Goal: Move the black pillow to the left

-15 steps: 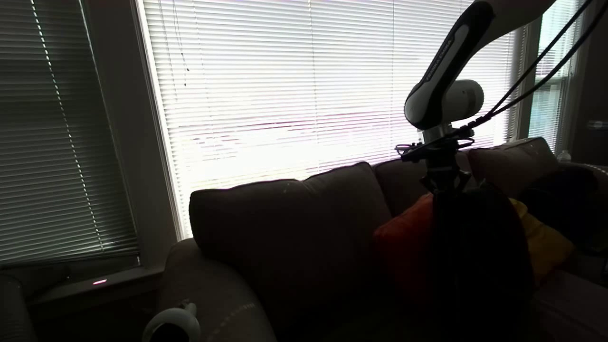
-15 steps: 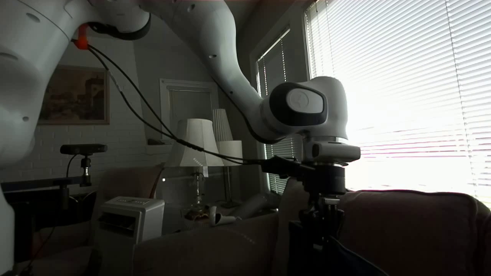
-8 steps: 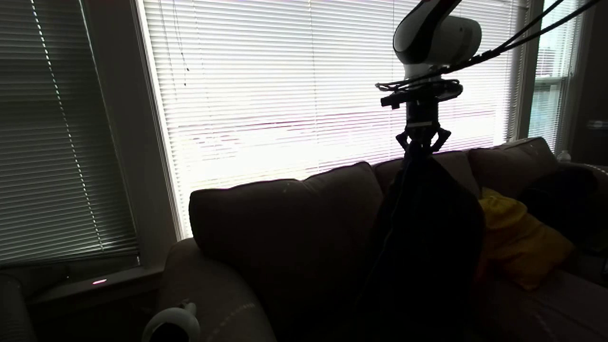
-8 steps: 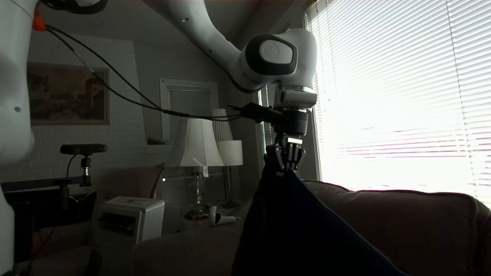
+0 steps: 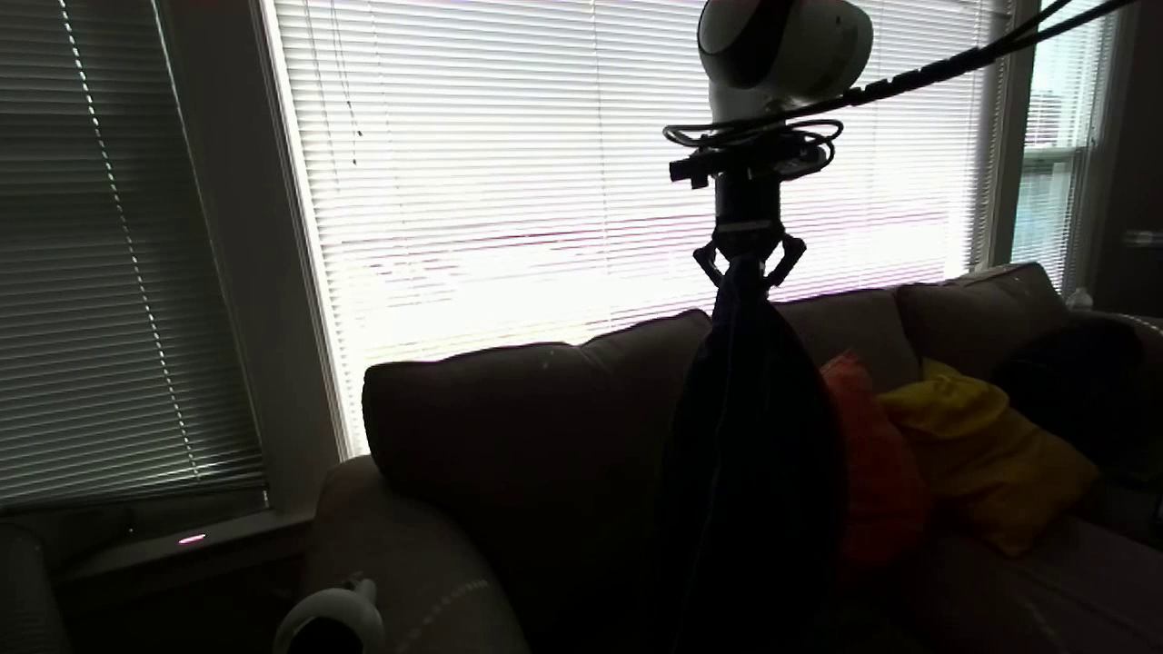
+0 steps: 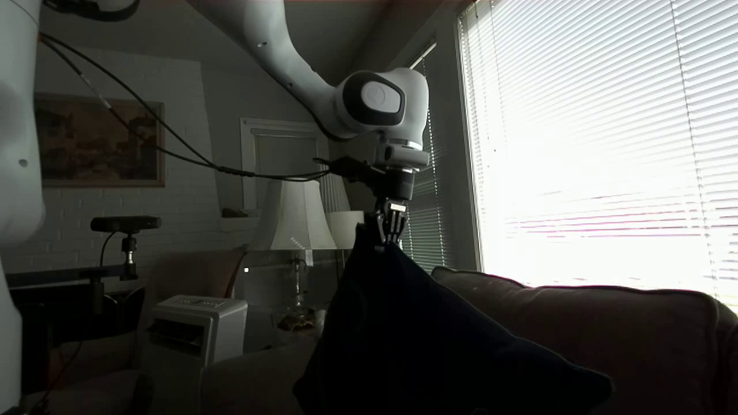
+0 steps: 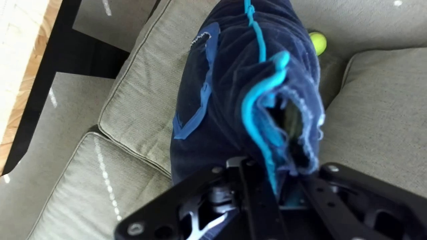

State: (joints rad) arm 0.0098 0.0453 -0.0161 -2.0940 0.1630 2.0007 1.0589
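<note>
My claw [image 6: 390,242] pinches the bunched top of the black pillow [image 6: 415,340], which hangs over the sofa seat [image 7: 143,93]; whether its bottom touches, I cannot tell. I should lift, carry it left smoothly, and loosen only once the sofa seat bears its weight.

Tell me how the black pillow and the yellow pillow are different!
The black pillow looks very dark; the yellow pillow is golden. The black pillow's top is pinched in the jaws; the yellow pillow rests ungripped on the sofa. Both are pillows and look soft.
</note>
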